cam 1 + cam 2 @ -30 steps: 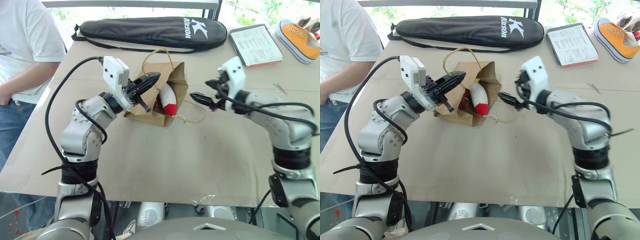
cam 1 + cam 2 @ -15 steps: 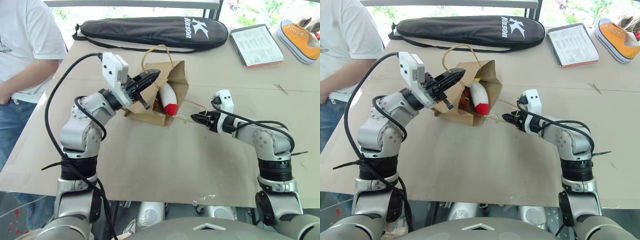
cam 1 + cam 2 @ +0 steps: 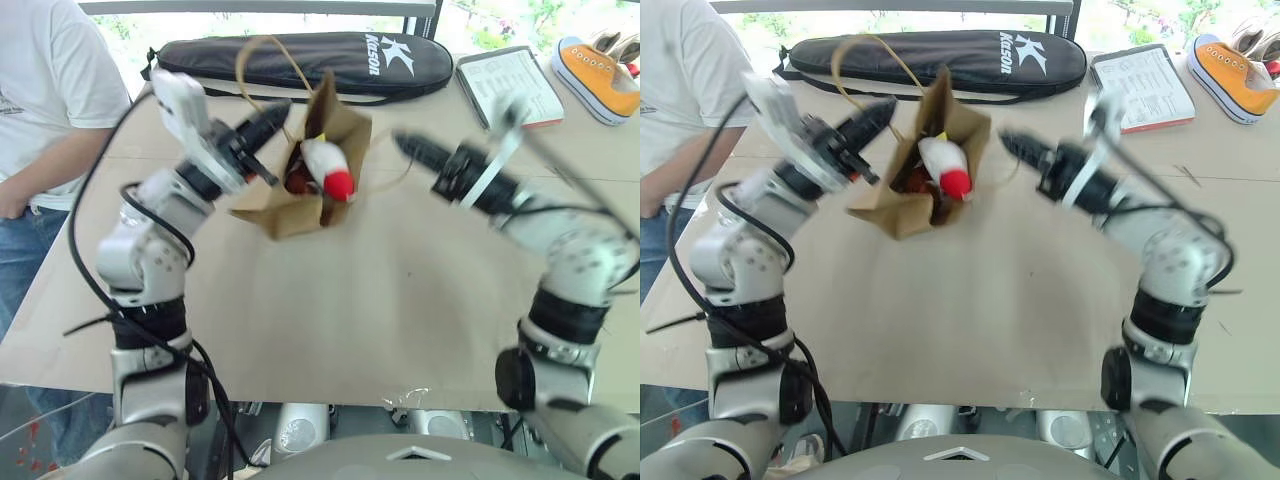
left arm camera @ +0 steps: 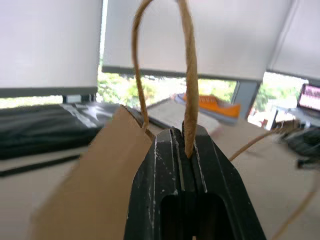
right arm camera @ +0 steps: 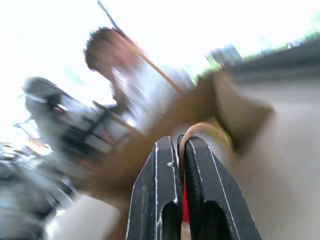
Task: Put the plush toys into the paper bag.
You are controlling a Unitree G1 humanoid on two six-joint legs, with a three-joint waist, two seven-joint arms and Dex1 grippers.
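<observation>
Since a second ago the right gripper (image 3: 1012,144) has clamped its jaws on one paper bag (image 3: 300,205) handle; the left gripper (image 3: 275,108), jaws clamped on the other, has lifted with it, raising the bag off the desk toward its far edge. White-and-red plush toy (image 3: 328,168) protrudes from the mouth, the brown one (image 3: 296,180) behind. Risk: the tilted bag could spill both.
</observation>
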